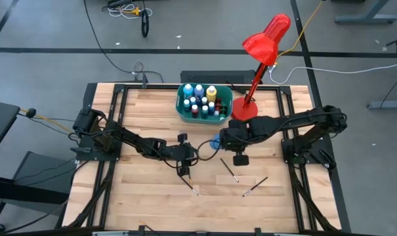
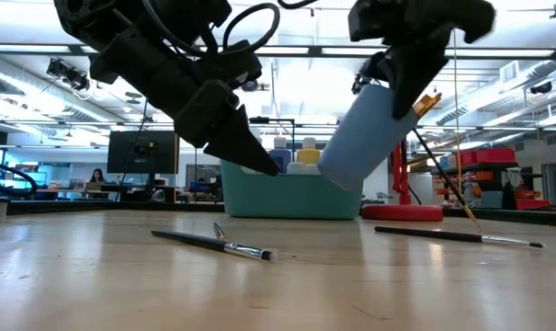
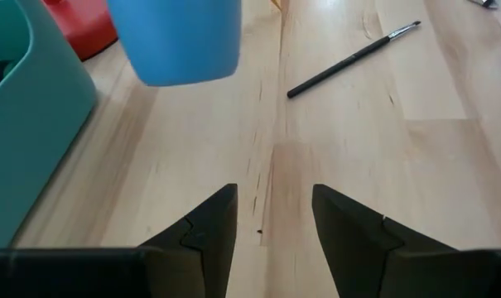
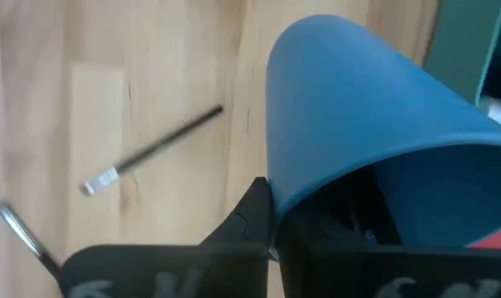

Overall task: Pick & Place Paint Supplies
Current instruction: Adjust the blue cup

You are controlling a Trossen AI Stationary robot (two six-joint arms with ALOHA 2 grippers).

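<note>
Three thin dark paintbrushes lie flat on the wood: one (image 1: 192, 185) by my left gripper, one (image 1: 229, 169) below my right gripper, one (image 1: 256, 187) nearer the front. Several paint bottles (image 1: 201, 98) stand in the teal tub (image 1: 185, 113). My right gripper (image 1: 219, 139) is shut on a light blue cup (image 2: 365, 138), tilted above the table in front of the tub. My left gripper (image 1: 184, 169) hovers open and empty just left of the cup, fingers (image 3: 213, 219) slanting down over bare wood. A thin stick with a gold band (image 2: 429, 103) slants beside the cup; I cannot tell whether it is in it. My right gripper holds the blue cup by its rim (image 4: 275, 194), one finger (image 4: 252, 211) outside the wall and the other inside the hollow. The cup is lifted clear of the table and tilted, its closed bottom (image 2: 340, 173) lower and pointing toward the left gripper.
The red desk lamp (image 1: 254, 85) stands with its round base (image 2: 402, 212) right of the tub, close behind my right arm. A black frame borders the wooden table. Bare wood lies along the near half around the brushes (image 2: 213, 242) (image 2: 457, 236).
</note>
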